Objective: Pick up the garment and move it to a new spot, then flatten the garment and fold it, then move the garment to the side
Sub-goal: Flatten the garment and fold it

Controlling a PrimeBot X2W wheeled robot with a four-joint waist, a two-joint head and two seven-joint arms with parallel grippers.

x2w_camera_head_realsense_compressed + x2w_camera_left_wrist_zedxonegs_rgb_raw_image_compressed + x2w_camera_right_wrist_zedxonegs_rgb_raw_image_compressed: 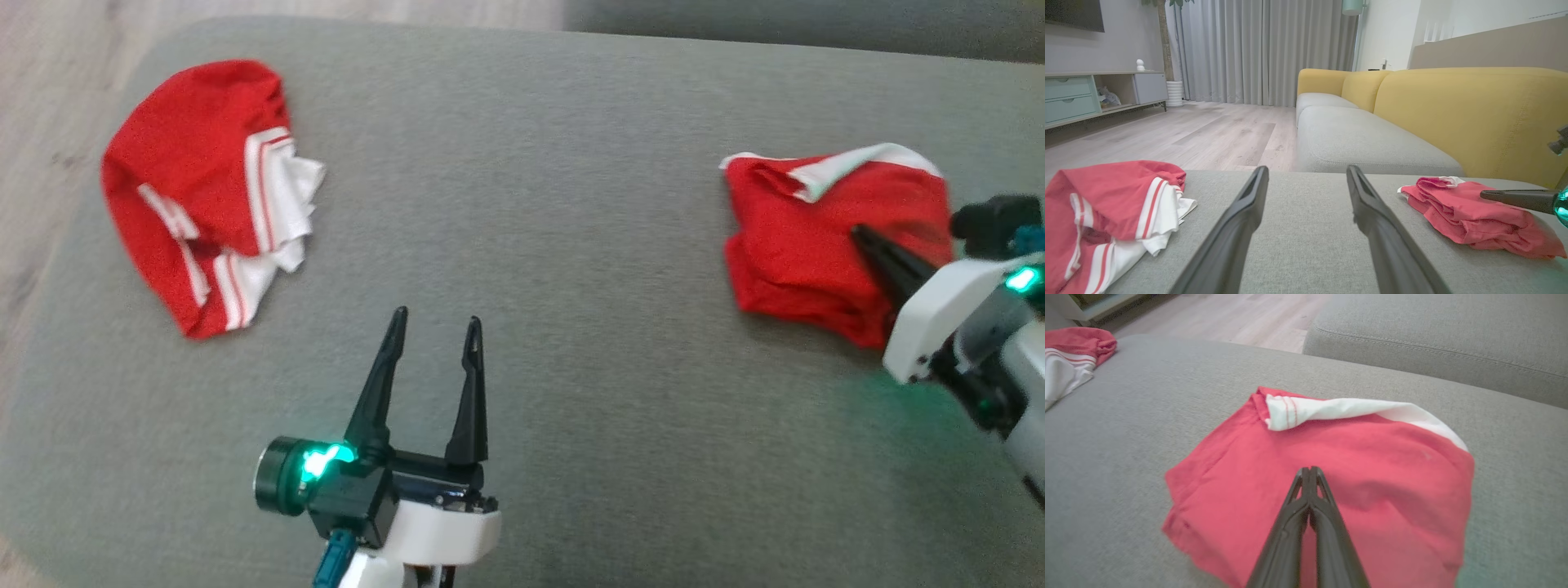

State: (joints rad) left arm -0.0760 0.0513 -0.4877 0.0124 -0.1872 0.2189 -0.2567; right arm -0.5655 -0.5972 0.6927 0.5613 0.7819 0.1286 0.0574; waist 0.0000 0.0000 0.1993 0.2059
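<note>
A red garment (800, 245) with a white edge lies folded into a compact stack at the right of the grey cushion (571, 204); it also shows as the garment (1474, 214) and the garment (1380, 469). My right gripper (859, 233) is shut, its tips hovering over the middle of this stack with nothing between them, seen as the right gripper (1309, 470) and the right gripper (1484, 194). A second red-and-white garment (196, 163) lies crumpled at the far left. My left gripper (435, 317) stands open and empty over the bare near-middle of the cushion, as the left gripper (1307, 169) shows.
The cushion's rounded far-left edge drops to a wooden floor (49, 98). Beyond it stands a sofa with a grey seat (1355, 139) and yellow backrest (1453, 110). A low cabinet (1069, 98) stands by the far wall.
</note>
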